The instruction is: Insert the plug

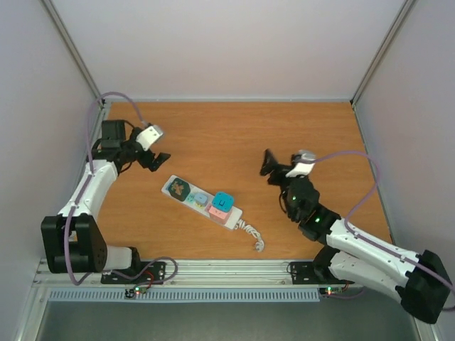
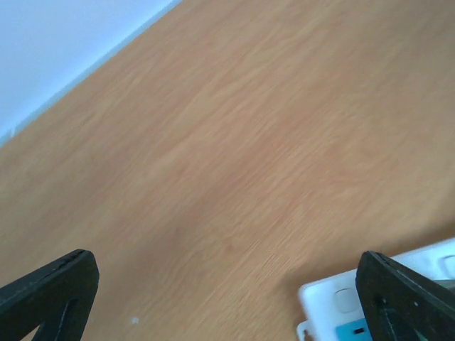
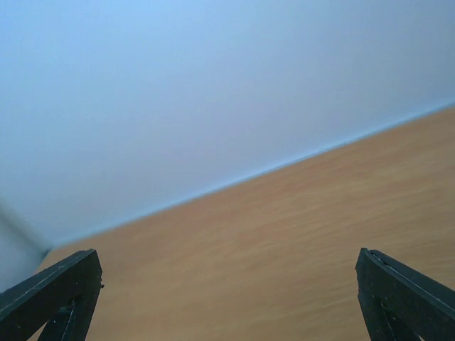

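Observation:
A white power strip point(image 1: 201, 199) lies slantwise on the wooden table, left of centre. A teal cube-shaped plug point(image 1: 223, 202) sits on top of it near its right end, beside a pink block point(image 1: 217, 214). The strip's white cord point(image 1: 252, 235) coils at its lower right end. My left gripper point(image 1: 156, 160) is open and empty, above and to the left of the strip. In the left wrist view point(image 2: 227, 298) the strip's white corner point(image 2: 341, 298) shows by the right finger point(image 2: 405, 298). My right gripper point(image 1: 270, 169) is open and empty, to the right of the strip; its wrist view point(image 3: 227, 298) shows only table and wall.
White walls enclose the table on three sides, with the back wall point(image 3: 178, 92) facing the right wrist camera. A metal rail point(image 1: 234, 270) runs along the near edge. The left arm's purple cable point(image 1: 92, 128) loops at the back left corner.

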Controlling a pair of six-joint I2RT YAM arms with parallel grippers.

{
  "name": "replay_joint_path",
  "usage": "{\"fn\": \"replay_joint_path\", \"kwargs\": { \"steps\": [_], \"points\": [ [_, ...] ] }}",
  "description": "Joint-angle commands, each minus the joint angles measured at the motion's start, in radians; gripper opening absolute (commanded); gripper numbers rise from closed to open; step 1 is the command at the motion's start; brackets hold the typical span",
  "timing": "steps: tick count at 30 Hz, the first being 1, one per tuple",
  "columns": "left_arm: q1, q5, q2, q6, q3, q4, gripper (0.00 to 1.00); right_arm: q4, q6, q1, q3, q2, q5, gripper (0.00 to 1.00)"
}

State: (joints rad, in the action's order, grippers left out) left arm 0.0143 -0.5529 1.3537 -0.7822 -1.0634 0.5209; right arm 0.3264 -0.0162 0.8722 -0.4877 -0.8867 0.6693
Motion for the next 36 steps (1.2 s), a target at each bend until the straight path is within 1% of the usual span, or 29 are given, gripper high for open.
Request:
{"fn": "replay_joint_path", "kwargs": {
  "steps": [1,4,8,9,11,12,15,16,19,20,22,25,26,27,28,29,30,31,32,33,34,35,36],
  "points": [
    [0.083,0.032,-0.024,0.290,0.202,-0.403,1.00,0.126,0.110,-0.222,0.088,0.004,0.055,0.98],
    [0.103,0.063,-0.052,0.390,0.373,-0.664,1.00,0.183,0.145,-0.337,0.138,-0.038,0.039,0.98],
    [0.103,0.084,-0.049,0.500,0.576,-1.045,1.00,0.321,0.175,-0.434,0.207,-0.111,0.081,0.99],
    [0.106,0.080,-0.050,0.526,0.582,-1.060,1.00,0.353,0.187,-0.453,0.224,-0.133,0.084,0.99],
    [0.108,0.065,-0.040,0.589,0.646,-1.210,1.00,0.372,0.206,-0.489,0.221,-0.164,0.099,0.99],
    [0.108,0.055,-0.027,0.608,0.677,-1.311,1.00,0.416,0.189,-0.497,0.227,-0.178,0.101,0.98],
    [0.105,0.014,0.020,0.678,0.769,-1.507,1.00,0.507,0.112,-0.522,0.234,-0.217,0.115,0.98],
    [0.103,0.028,0.042,0.692,0.806,-1.618,1.00,0.547,0.081,-0.535,0.244,-0.231,0.114,0.99],
    [0.098,0.088,0.058,0.735,0.859,-1.760,1.00,0.694,-0.007,-0.585,0.302,-0.285,0.080,0.98],
    [0.094,0.112,0.078,0.740,0.868,-1.788,1.00,0.759,-0.024,-0.606,0.327,-0.307,0.047,0.99],
    [0.093,0.174,0.143,0.757,0.896,-1.924,1.00,0.892,-0.052,-0.640,0.385,-0.359,-0.025,0.99],
    [0.085,0.257,0.158,0.791,0.893,-1.878,1.00,1.119,-0.089,-0.670,0.421,-0.466,-0.115,0.99],
    [0.079,0.271,0.215,0.792,0.906,-1.973,1.00,1.191,-0.092,-0.675,0.415,-0.504,-0.152,0.99],
    [0.078,0.276,0.253,0.805,0.915,-2.067,1.00,1.216,-0.116,-0.678,0.404,-0.550,-0.194,0.99],
    [0.075,0.278,0.227,0.811,0.903,-2.000,1.00,1.235,-0.130,-0.680,0.383,-0.601,-0.214,0.99],
    [0.063,0.289,0.189,0.797,0.867,-1.862,1.00,1.286,-0.144,-0.681,0.370,-0.659,-0.228,0.99],
    [0.044,0.315,0.202,0.760,0.826,-1.806,1.00,1.339,-0.163,-0.685,0.365,-0.706,-0.239,0.98],
    [0.041,0.320,0.219,0.757,0.830,-1.831,1.00,1.267,-0.144,-0.693,0.352,-0.694,-0.266,0.98],
    [0.037,0.321,0.214,0.755,0.832,-1.829,1.00,1.140,-0.098,-0.751,0.331,-0.649,-0.351,0.99],
    [0.036,0.319,0.205,0.747,0.828,-1.805,1.00,1.109,-0.057,-0.806,0.326,-0.638,-0.479,0.99],
    [0.036,0.320,0.203,0.745,0.830,-1.815,1.00,1.219,-0.050,-0.836,0.342,-0.723,-0.550,0.98],
    [0.036,0.323,0.208,0.746,0.835,-1.836,1.00,1.251,-0.053,-0.841,0.339,-0.732,-0.562,0.98],
    [0.036,0.322,0.210,0.749,0.836,-1.838,1.00,1.075,-0.040,-0.844,0.292,-0.690,-0.569,0.99]
  ]
}}
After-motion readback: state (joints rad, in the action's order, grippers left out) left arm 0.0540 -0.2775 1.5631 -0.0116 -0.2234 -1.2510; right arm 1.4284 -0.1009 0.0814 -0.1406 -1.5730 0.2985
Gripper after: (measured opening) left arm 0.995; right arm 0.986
